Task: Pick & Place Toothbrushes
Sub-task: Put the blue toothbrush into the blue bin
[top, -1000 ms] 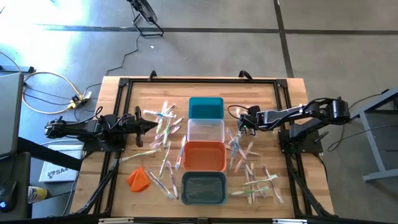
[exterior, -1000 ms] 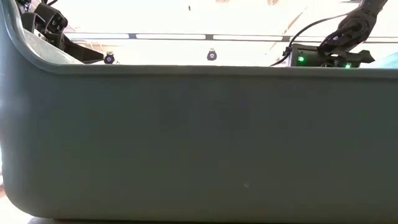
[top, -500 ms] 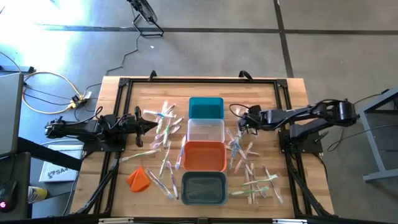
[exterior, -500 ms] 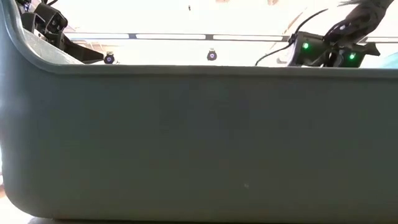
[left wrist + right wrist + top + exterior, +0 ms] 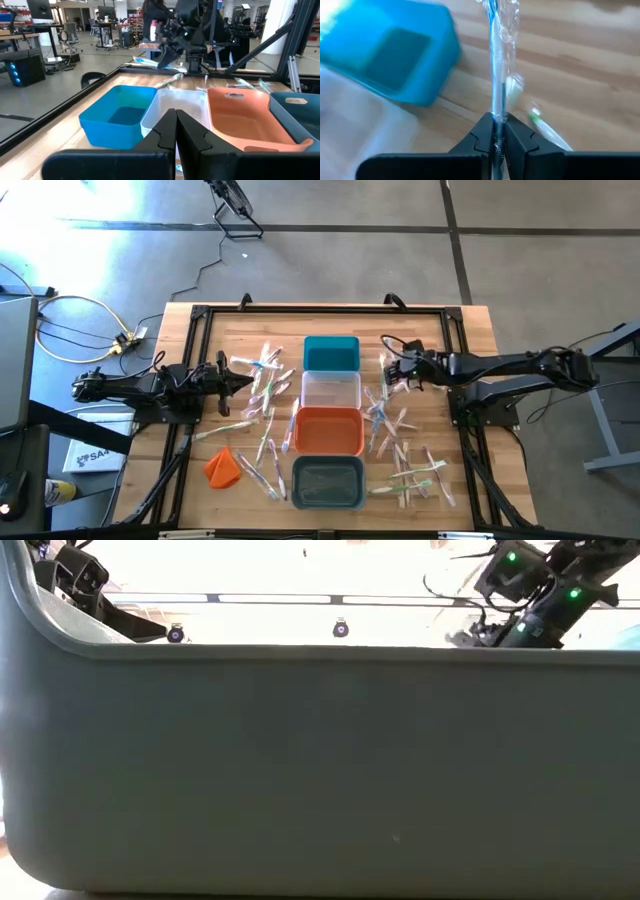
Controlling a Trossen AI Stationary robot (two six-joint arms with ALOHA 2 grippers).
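The right arm has stretched out over the table, lifting its wrapped blue toothbrush (image 5: 496, 65). The left gripper (image 5: 243, 381) waits, closed and empty. The right gripper (image 5: 496, 134) pinches that toothbrush tight, beside the teal bin (image 5: 331, 353), above other wrapped toothbrushes.
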